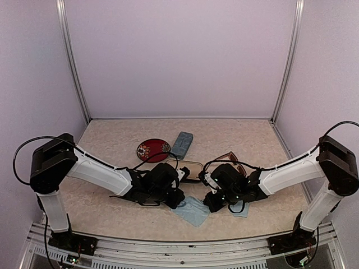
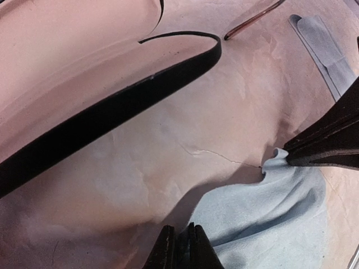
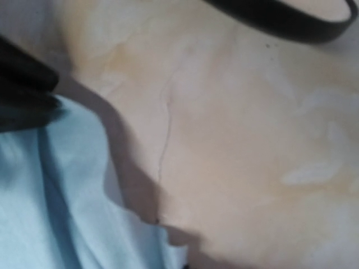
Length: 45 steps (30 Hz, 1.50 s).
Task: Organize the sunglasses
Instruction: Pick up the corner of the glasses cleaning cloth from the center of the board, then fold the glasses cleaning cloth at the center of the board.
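An open black-edged case lies on the table between my two wrists; its edge arcs across the left wrist view (image 2: 112,112) and the top of the right wrist view (image 3: 280,17). The reddish-brown sunglasses (image 1: 233,159) lie just behind my right wrist; one temple tip shows in the left wrist view (image 2: 252,19). A light blue cloth (image 1: 190,212) lies in front. My left gripper (image 2: 182,249) is closing on its edge. My right gripper (image 2: 289,157) pinches its other corner and lifts it slightly. My right gripper's own fingers do not show in the right wrist view.
A round red and black case (image 1: 152,149) and a blue-grey rectangular case (image 1: 182,144) lie behind the sunglasses. A second pale blue piece (image 1: 240,208) lies under my right wrist. White walls enclose the table on three sides.
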Motion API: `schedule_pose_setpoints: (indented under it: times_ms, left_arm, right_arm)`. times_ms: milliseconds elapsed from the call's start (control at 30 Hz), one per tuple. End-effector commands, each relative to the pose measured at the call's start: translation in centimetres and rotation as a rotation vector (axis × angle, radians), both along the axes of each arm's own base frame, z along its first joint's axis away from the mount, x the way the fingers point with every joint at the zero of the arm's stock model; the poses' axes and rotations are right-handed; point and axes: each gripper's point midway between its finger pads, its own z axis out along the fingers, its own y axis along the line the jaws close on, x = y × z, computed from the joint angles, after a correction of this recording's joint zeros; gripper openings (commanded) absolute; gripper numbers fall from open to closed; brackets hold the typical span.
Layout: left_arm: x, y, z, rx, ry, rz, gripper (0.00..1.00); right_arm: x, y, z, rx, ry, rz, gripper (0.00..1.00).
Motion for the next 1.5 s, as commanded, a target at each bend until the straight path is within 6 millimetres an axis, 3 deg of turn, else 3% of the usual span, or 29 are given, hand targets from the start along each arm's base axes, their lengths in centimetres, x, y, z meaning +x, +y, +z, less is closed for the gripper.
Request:
schedule_pose_setpoints:
  times_ms: [0,100,600,933,1133,1467]
  left_arm:
    - [-0.2,-0.2,1.9,-0.059,-0.003,-0.016,0.07]
    - [0.4,0.0,3.0,-0.082,-0.033,0.003,0.0]
    - [0.6,0.1,6.3,-0.155,-0.101,0.003,0.0]
    - [0.2,1.2,8.3,-0.174,-0.134,0.01,0.0]
    - [-1.0,1.1,9.8,-0.18,-0.164,-0.014,0.0]
    - [-4.2,1.1,12.2,-0.176,-0.208,-0.039,0.0]
  right_arm:
    - [0.4,-0.4,-0.4,-0.014,0.0,-0.008,0.0]
    - [0.5,-0.3,0.0,-0.007,-0.013,-0.01,0.0]
    - [1.5,0.7,5.7,0.128,-0.173,0.047,0.0]
    - [1.1,0.6,8.0,0.173,-0.224,0.089,0.0]
    - [0.7,0.6,9.4,0.212,-0.236,0.101,0.0]
    - [-2.0,1.4,11.7,0.294,-0.223,0.189,0.0]
